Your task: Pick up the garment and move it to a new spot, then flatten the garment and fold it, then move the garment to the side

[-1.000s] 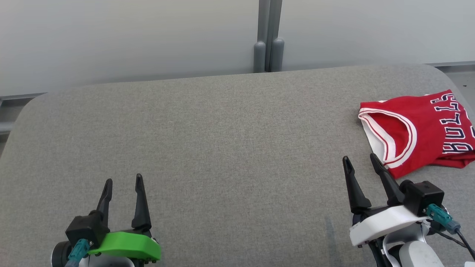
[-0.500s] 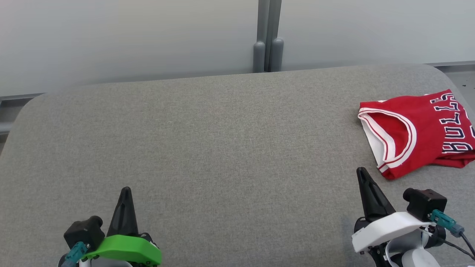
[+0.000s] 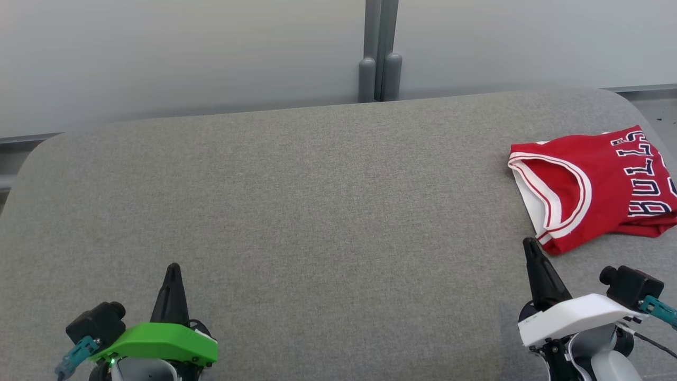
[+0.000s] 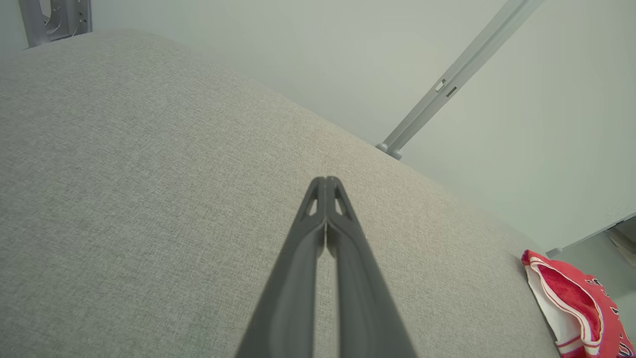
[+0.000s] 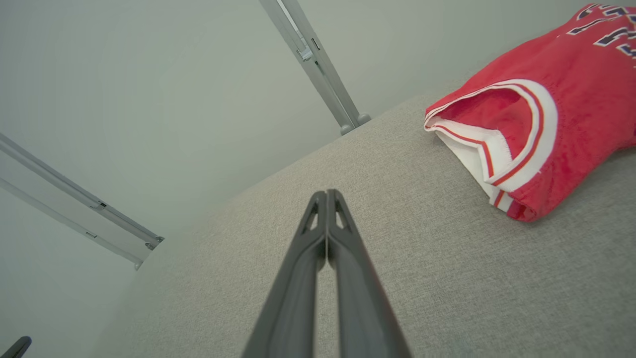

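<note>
FOLDED AND PARKED: A red basketball jersey (image 3: 592,180), folded into a compact bundle w/ its white-and-red trimmed armhole facing the table's centre, lies at the far right of a grey fabric-covered table (image 3: 317,201), close to the right edge and partly cut off by the head view's border. Dark block lettering edged in white runs across the top layer; the cloth looks bunched at the bundle's front right corner. The robot's left gripper (image 3: 172,270), green-capped, sits low at the table's front left, well apart from the jersey. Its two dark fingers are pressed together tip to tip, holding nothing, as the left wrist view confirms. The right gripper (image 3: 528,244), white-capped, is at the front right, its tip just short of the jersey's nearest corner and not touching it. Its fingers are likewise clenched together and empty, per the right wrist view, which has the jersey's trimmed opening up and to the right of the fingertips. Both grippers point toward the back of the table. Behind the table: pale frosted wall panels (image 3: 158,53) and a grey vertical post (image 3: 380,58), approx. at the middle of the back edge.
</note>
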Robot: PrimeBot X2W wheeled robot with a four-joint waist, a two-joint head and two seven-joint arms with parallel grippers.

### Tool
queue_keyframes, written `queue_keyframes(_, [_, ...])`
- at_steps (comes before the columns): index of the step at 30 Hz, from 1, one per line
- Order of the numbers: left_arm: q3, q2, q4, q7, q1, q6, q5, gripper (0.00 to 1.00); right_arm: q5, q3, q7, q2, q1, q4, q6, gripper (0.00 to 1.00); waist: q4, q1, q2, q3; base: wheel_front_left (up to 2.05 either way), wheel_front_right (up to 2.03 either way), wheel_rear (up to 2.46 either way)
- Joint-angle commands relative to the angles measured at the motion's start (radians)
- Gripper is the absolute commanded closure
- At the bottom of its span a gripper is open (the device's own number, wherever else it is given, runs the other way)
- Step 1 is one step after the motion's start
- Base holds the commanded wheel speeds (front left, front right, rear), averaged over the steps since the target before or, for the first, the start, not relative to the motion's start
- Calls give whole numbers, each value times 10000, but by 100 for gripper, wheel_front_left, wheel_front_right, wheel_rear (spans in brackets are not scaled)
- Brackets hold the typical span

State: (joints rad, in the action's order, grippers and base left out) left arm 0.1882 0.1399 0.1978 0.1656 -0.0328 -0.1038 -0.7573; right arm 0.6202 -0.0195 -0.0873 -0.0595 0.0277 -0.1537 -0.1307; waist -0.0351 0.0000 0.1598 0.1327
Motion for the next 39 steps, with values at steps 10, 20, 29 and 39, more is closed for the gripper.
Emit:
queue_keyframes(10, [-439,-139,36,-387,-527,339,-1442,100,1830,186,247,-212,406,-103,-2,100,36,0,1,24,0,0,0])
queue_keyframes(20, [-725,-252,137,-700,-728,560,-2539,100,3257,272,401,-347,535,-266,-2,100,70,0,1,48,0,0,0])
queue_keyframes(29, [-954,-357,219,-954,-878,728,-3455,100,4449,316,510,-470,619,-396,-2,100,101,0,1,69,0,0,0])
queue_keyframes(39, [-1171,-442,296,-1195,-1018,890,-4284,100,5563,330,585,-613,702,-512,-2,100,132,0,1,91,0,0,0])
